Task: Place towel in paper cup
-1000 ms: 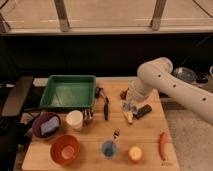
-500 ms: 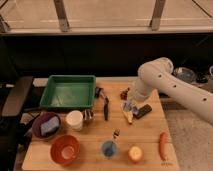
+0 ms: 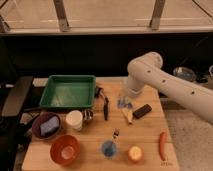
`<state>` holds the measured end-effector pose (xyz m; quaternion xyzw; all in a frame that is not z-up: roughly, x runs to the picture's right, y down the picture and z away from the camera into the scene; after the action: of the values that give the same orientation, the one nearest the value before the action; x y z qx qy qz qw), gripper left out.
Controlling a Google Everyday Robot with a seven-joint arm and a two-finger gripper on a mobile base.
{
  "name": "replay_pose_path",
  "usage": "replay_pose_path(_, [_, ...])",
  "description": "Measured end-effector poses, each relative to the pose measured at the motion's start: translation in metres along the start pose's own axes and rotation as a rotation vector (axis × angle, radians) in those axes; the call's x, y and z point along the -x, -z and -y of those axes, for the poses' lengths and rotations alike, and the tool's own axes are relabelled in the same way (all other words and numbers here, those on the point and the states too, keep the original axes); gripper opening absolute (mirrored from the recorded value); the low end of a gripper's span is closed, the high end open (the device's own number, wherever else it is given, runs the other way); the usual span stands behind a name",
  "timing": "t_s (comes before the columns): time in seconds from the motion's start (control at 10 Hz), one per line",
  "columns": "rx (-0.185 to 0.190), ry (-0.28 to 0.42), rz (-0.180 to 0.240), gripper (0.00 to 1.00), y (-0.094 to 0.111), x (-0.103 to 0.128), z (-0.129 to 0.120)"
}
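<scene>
End effector (image 3: 125, 101) hangs high, its grip impossible to tell, banana beneath; paper cup (image 3: 74, 120) well apart

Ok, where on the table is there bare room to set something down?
Bare wood lies between the black rectangular block, the long red vegetable and the round yellow fruit. A smaller patch separates the white paper cup from the small blue cup. It is crowded around the gripper, right of the green plastic tray.

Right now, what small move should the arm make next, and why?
Probably carry the gripper left, toward the things beside the green tray: the gripper hangs over the banana, while the paper cup stands apart, near the green tray.
</scene>
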<state>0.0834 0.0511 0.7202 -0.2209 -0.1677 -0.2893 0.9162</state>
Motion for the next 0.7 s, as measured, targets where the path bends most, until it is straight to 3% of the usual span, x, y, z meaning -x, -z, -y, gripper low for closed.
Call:
replay_pose_path(0.3, [-0.035, 0.14, 0.037, 0.0, 0.003, 0.055, 0.045])
replay_pose_path(0.7, [-0.106, 0.354, 0.171, 0.0, 0.009, 0.146, 0.095])
